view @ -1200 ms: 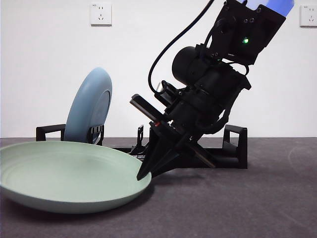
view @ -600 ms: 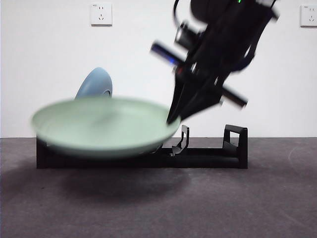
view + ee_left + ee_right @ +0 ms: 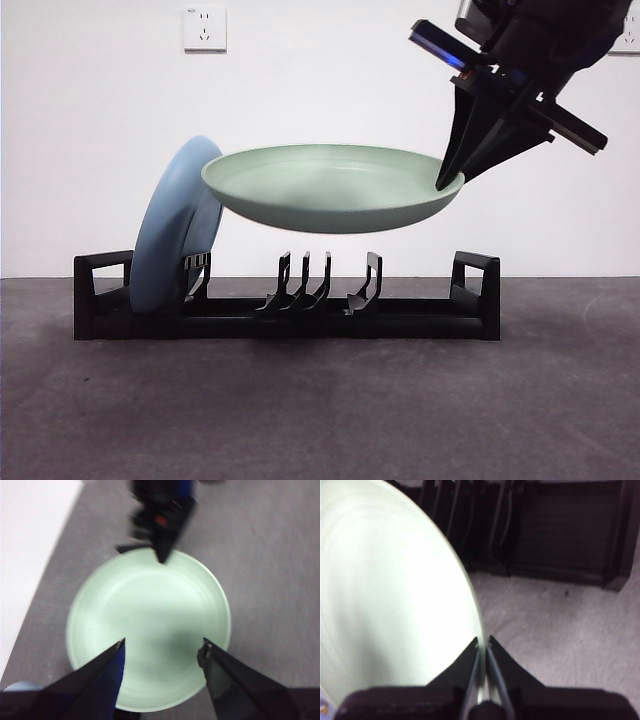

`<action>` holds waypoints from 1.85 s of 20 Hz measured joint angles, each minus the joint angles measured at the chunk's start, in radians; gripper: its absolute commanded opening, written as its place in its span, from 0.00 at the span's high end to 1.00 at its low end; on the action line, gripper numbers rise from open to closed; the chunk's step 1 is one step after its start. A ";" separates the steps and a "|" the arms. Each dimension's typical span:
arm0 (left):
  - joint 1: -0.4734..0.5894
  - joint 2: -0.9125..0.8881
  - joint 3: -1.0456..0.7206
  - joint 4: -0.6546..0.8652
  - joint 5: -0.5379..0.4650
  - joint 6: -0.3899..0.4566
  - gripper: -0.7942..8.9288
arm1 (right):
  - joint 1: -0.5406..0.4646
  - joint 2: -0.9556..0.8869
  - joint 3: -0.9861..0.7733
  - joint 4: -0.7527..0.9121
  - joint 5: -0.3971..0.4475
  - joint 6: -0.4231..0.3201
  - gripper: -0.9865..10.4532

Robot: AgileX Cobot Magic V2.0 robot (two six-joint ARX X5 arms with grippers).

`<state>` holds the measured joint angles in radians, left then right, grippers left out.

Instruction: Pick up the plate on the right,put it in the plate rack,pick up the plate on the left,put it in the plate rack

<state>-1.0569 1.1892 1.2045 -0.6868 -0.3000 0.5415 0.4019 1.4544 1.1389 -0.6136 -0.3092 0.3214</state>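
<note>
My right fingers (image 3: pixel 483 642) pinch the rim of the green plate (image 3: pixel 330 188), holding it flat above the plate rack (image 3: pixel 287 300); my left fingers (image 3: pixel 162 647) hover spread above it. Next I judge it needs tilting upright over a free slot beside the blue plate (image 3: pixel 175 230).

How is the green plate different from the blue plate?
The pale green round plate hangs flat in the air above the long black plastic plate rack. The light blue round plate stands on its edge in the rack. The right claw pinches the green plate's rim; nothing holds the blue plate. Both are round and plain.
</note>
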 measured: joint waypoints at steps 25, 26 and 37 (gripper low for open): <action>-0.069 0.275 0.001 -0.052 -0.035 0.131 0.93 | -0.103 -0.026 0.093 -0.275 -0.221 -0.146 0.92; -0.072 0.273 0.001 -0.052 -0.034 0.132 0.93 | -0.103 -0.026 0.093 -0.277 -0.221 -0.146 0.91; -0.075 0.275 0.001 0.069 -0.021 0.082 0.93 | -0.170 -0.156 0.095 -0.157 -0.257 -0.203 0.64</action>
<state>-1.1316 1.4643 1.2053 -0.6178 -0.3210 0.6239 0.2317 1.2980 1.2335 -0.7704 -0.5659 0.1181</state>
